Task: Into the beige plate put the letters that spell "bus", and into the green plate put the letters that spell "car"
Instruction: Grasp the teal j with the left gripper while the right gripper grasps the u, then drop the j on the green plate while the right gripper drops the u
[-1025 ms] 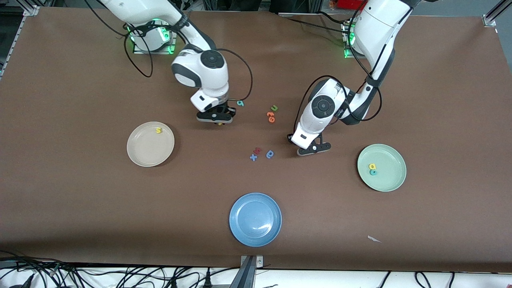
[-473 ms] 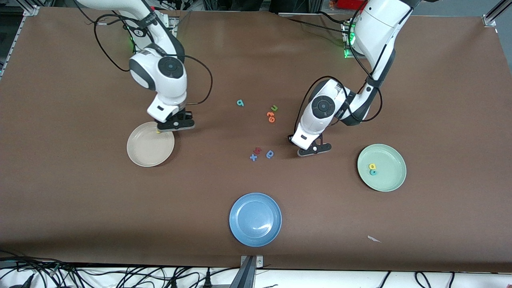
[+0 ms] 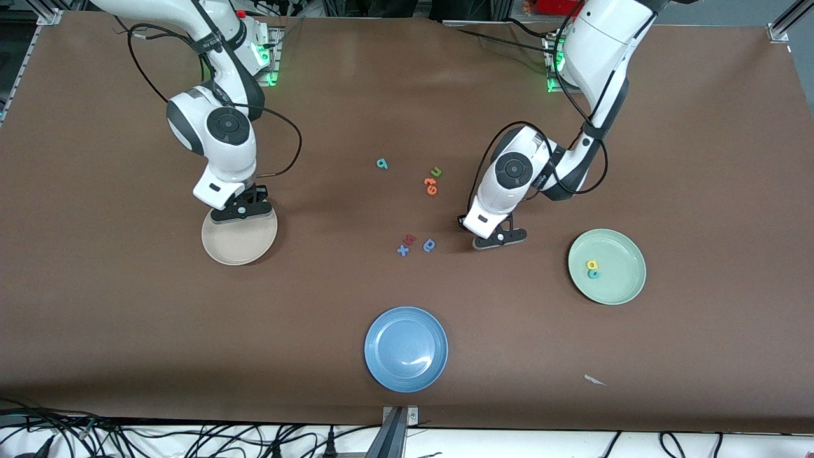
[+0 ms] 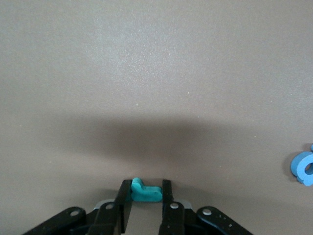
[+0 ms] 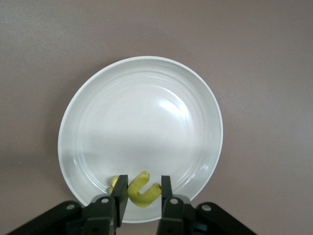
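- In the front view the right gripper (image 3: 240,210) hides the part of the beige plate (image 3: 238,245) farthest from the camera, so nothing in the plate shows there.
- The right wrist view shows it clamped on a yellow u (image 5: 143,194) over the beige plate's rim (image 5: 68,122); a second yellow piece (image 5: 114,184) peeks out beside 1 finger, its shape hidden.
- The left gripper (image 3: 499,237) is low over bare table between the loose letters and the green plate (image 3: 620,285); its fingertips are hard to read from the front.
- The left wrist view shows it pinching a small teal r (image 4: 143,191), partly cut off by the fingers (image 4: 167,196).
- A blue round letter (image 4: 304,168) is cut by that view's edge.
- In the green plate lie a yellow a (image 3: 592,264) and a teal c (image 3: 594,274), touching.
- A teal b (image 3: 381,163) lies alone on the table.
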